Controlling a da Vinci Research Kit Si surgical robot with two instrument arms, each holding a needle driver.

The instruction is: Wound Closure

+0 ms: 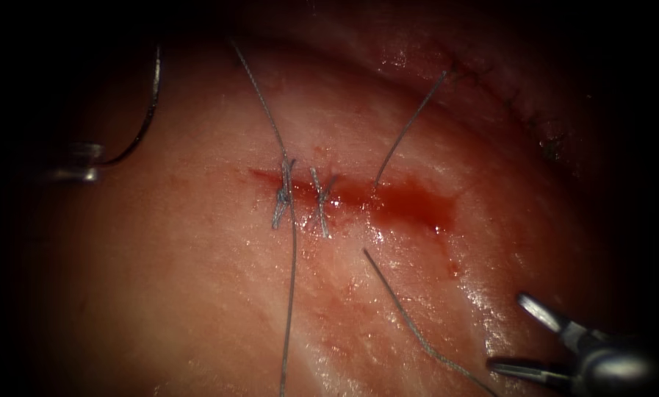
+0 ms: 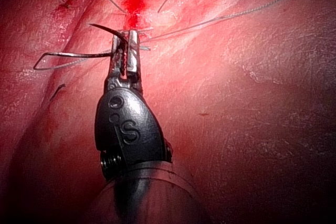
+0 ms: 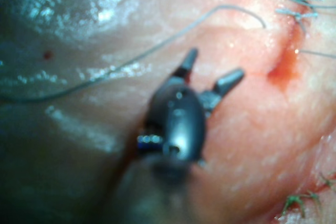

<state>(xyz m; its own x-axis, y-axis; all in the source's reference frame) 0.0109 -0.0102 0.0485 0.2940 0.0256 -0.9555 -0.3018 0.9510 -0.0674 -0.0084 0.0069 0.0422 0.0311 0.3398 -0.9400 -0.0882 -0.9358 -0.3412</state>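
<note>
Plainly, the left arm's steel needle driver [image 1: 87, 163], at the far left of the endoscope frame, has its jaws clamped on the dark curved suture needle [image 1: 147, 110], gripped near one end of its curve; the needle arcs up above the jaws, free of the tissue, well left of the cut. At the lower right of the frame the right arm's steel needle driver [image 1: 524, 334] stands with its jaws spread wide, holding nothing, just beside a loose strand of thin grey suture thread [image 1: 417, 331] that runs from the cut toward it. Between them lies the glistening pink pork tissue [image 1: 197, 294] with its horizontal cut [image 1: 358, 195]. Two knotted grey stitches [image 1: 303, 195] close the left part; the right part lies open, pooled with red fluid [image 1: 417, 206]. I judge a third stitch is under way; the next move calls for careful handling of the free thread. Count: two tools, one needle, two finished stitches.
</note>
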